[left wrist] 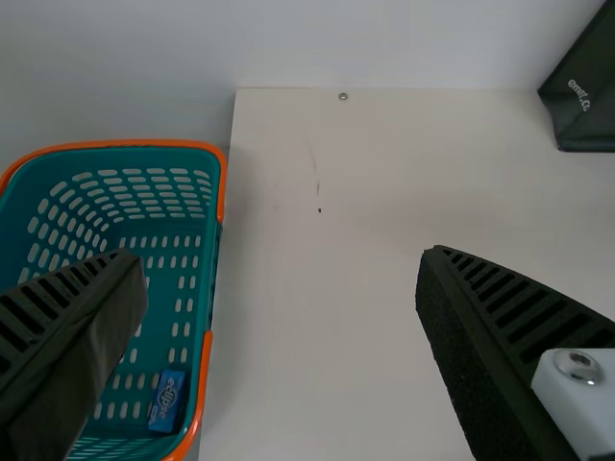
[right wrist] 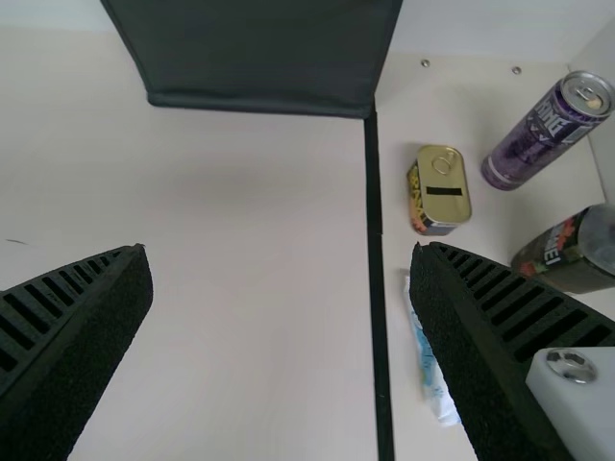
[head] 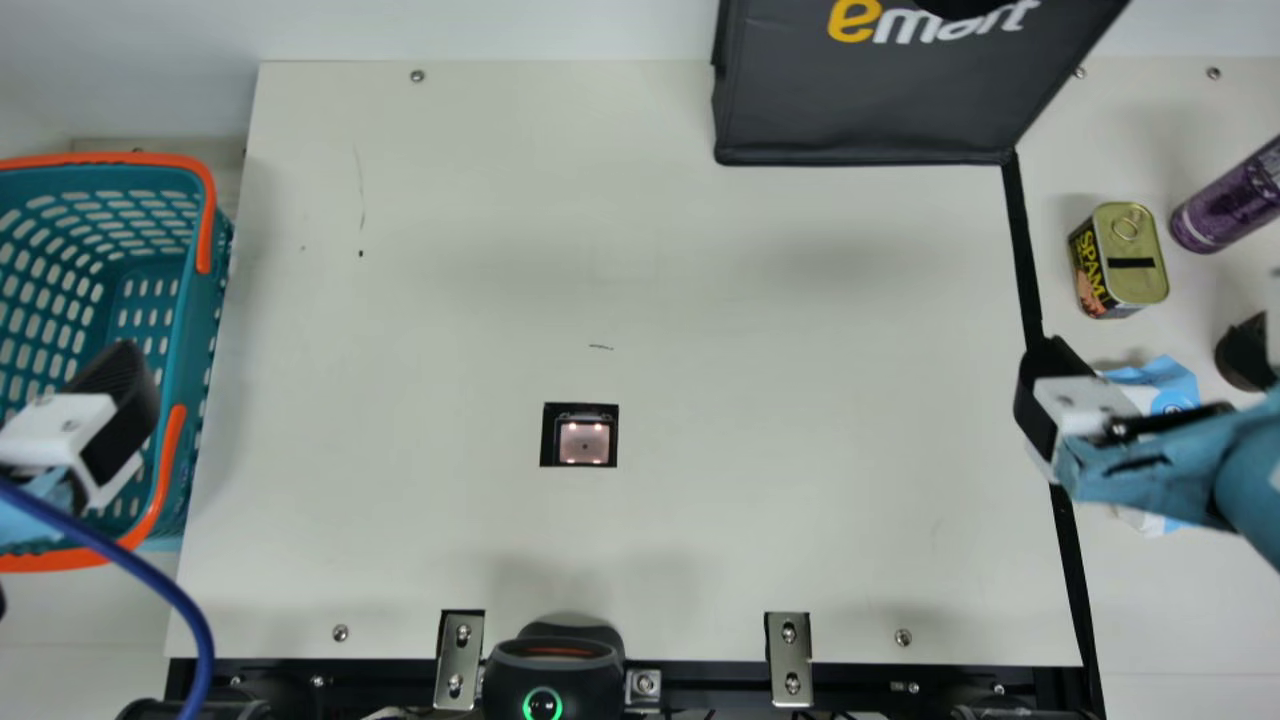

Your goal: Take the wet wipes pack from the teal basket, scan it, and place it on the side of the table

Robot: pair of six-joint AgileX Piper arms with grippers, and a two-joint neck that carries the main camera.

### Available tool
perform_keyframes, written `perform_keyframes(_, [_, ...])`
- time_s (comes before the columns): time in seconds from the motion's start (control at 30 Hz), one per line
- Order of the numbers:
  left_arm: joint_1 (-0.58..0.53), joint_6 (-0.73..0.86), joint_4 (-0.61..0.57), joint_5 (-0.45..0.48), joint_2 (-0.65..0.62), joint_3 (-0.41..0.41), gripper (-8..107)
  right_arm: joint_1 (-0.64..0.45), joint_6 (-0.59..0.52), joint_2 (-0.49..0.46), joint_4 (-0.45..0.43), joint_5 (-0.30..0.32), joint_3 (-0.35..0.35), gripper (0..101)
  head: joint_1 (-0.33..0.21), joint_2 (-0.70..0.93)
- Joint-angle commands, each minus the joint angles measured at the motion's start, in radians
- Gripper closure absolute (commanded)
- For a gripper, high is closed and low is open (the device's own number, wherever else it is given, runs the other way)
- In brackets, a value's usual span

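1. Hovering above the teal basket (head: 185, 330) at the left of the cream table (head: 760, 330), the left gripper (head: 105, 430) has its two ribbed fingers spread wide in its wrist view.
2. Right gripper (head: 1100, 420): positioned over the dark strip (head: 1022, 240) toward the table's right; its fingers stand wide apart in its wrist view.
3. Wet wipes pack (head: 1172, 376): a white and light-blue pack lying just right of the strip, partly hidden beneath the right gripper in the main view.
4. Yellow-topped tin (head: 1135, 255): upright, on the far side of the pack. A purple can (head: 1222, 208) stands to its right; a dark can (right wrist: 562, 254) stands nearer than the purple one.
5. Blue packet (left wrist: 167, 400): inside the basket, near its right wall.
6. Scanner window (head: 584, 442): lit, set into the table between the grippers.
7. Black bag (head: 870, 100): at the far edge, right of centre. Black device with a green ring (head: 550, 670): at the near edge.
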Motion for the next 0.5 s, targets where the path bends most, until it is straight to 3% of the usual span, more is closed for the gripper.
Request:
perform_keyframes(0.0, [0.000,0.000,0.000,0.000,0.000,0.000,9,0.016,0.042,-0.045,0.005,0.003,0.002,6,-0.029,0.005])
perform_keyframes(0.47, [0.000,0.000,0.000,0.000,0.000,0.000,9,0.024,0.055,-0.065,0.009,0.015,0.002,6,-0.029,0.005])
